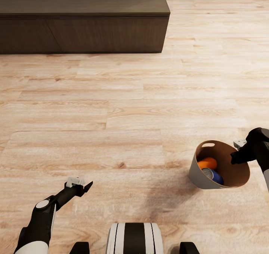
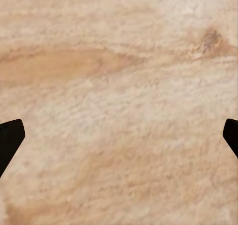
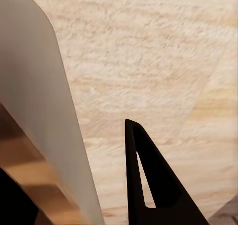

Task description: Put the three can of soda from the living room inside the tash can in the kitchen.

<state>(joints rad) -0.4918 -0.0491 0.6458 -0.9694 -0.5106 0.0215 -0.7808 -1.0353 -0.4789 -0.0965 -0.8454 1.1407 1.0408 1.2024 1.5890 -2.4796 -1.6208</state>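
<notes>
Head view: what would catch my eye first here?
Most likely the tapered grey-beige bin at the right, tilted and held at its rim by the right gripper, with an orange can and a blue can inside. Beyond the wooden floor stands a long dark-brown bench. The left gripper hangs open.

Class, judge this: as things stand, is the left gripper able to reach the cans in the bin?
Probably not: the left gripper hangs open over bare floor, far across from the bin that holds the cans.
</notes>
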